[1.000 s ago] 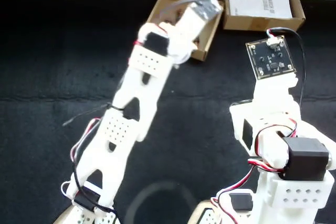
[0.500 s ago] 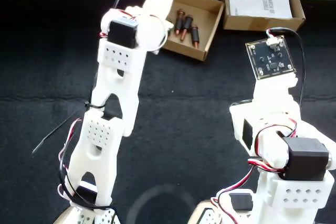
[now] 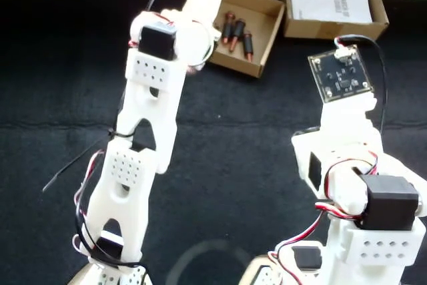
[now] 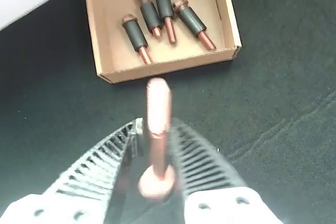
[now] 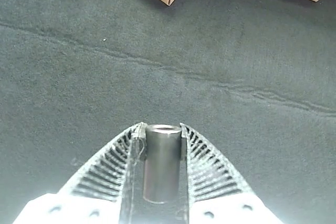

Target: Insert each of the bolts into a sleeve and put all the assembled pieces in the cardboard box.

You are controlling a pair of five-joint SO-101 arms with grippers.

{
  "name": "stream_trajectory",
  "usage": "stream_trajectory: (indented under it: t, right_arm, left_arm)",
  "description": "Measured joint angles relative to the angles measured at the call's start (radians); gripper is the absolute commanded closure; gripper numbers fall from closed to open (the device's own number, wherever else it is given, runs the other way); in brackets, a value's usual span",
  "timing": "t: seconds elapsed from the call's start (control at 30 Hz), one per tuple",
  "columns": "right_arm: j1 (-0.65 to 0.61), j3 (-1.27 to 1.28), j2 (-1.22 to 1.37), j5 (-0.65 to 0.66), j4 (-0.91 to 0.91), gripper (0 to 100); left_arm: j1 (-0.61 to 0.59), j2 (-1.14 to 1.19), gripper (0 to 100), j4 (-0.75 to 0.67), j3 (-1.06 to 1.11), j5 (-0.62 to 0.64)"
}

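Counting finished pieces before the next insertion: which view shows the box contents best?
Left wrist view: four assembled pieces lie unobstructed in the cardboard box. In the high view the left arm covers part of it; the right wrist view catches its corner.

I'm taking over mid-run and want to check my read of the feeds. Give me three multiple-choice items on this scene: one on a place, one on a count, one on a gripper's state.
1. Where do the assembled pieces lie?
A. on the black mat
B. in the open cardboard box
C. on the paper sheet

2. How many assembled pieces are in that box?
A. two
B. four
C. six

3. The right gripper is:
A. open and empty
B. shut on an assembled piece
C. shut on a bare sleeve

Answers:
1 B: the left wrist view shows them all inside the box's walls.
2 B: that view shows four sleeved bolts side by side.
3 C: the right wrist view shows it clamped on a dark grey sleeve with no bolt in it.
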Motion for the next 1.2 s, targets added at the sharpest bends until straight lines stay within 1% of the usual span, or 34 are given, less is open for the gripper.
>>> stream_trajectory:
  t: [0.13,0.3,0.37,0.47,0.6,0.7,0.8,0.97,1.2]
  right_arm:
    - [0.0,0.0,0.0,0.0,-0.002,99.1]
    - [0.0,0.0,0.0,0.0,-0.006,99.1]
    - [0.0,0.0,0.0,0.0,-0.006,99.1]
    - [0.0,0.0,0.0,0.0,-0.006,99.1]
    - [0.0,0.0,0.0,0.0,-0.006,99.1]
    - [0.0,0.0,0.0,0.0,-0.006,99.1]
    - [0.0,0.0,0.0,0.0,-0.006,99.1]
    - [0.0,0.0,0.0,0.0,-0.006,99.1]
    - [0.0,0.0,0.0,0.0,-0.006,99.1]
  left_arm:
    - [0.003,-0.069,83,0.002,0.0,0.005]
    - [0.002,-0.189,83,0.002,0.003,0.005]
    - [0.002,-0.249,83,0.002,0.04,0.005]
    - [0.002,-0.333,83,0.002,0.166,0.005]
    - [0.002,-0.373,83,-0.008,0.439,0.005]
    - [0.011,-0.342,83,-0.078,0.655,0.005]
    - [0.02,-0.256,83,-0.18,0.781,0.005]
    - [0.02,-0.107,83,-0.339,0.806,0.005]
    - [0.021,0.035,83,-0.543,0.809,0.008]
